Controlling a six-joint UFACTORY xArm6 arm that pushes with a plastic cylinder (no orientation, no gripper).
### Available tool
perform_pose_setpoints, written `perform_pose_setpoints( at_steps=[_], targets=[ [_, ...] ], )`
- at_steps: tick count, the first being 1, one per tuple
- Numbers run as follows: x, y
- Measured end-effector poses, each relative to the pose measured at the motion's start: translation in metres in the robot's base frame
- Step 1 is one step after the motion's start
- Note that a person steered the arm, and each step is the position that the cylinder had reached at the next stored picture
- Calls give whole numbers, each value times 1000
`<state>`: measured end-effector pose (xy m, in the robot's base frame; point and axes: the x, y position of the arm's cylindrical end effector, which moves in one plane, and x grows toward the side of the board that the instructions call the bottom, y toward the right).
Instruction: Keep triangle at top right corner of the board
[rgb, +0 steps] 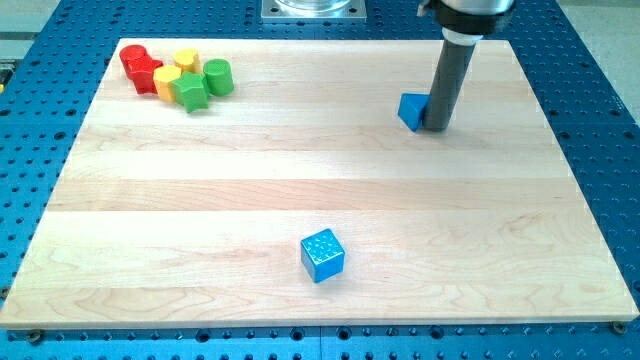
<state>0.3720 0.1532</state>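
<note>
A blue triangle block (410, 110) lies in the upper right part of the wooden board (320, 190), partly hidden behind my rod. My tip (436, 127) rests on the board touching the triangle's right side. A blue cube (322, 255) sits near the bottom middle of the board, far from my tip.
A cluster of blocks sits at the board's top left: a red cylinder (133, 59), a red block (146, 76), a yellow block (186, 62), another yellow block (167, 80), a green star-like block (190, 92) and a green cylinder (218, 76). Blue perforated table surrounds the board.
</note>
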Motion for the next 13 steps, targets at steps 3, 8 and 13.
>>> perform_pose_setpoints(
  at_steps=[3, 8, 13],
  targets=[
    [-34, -14],
    [-84, -60],
    [-150, 36]
  ],
)
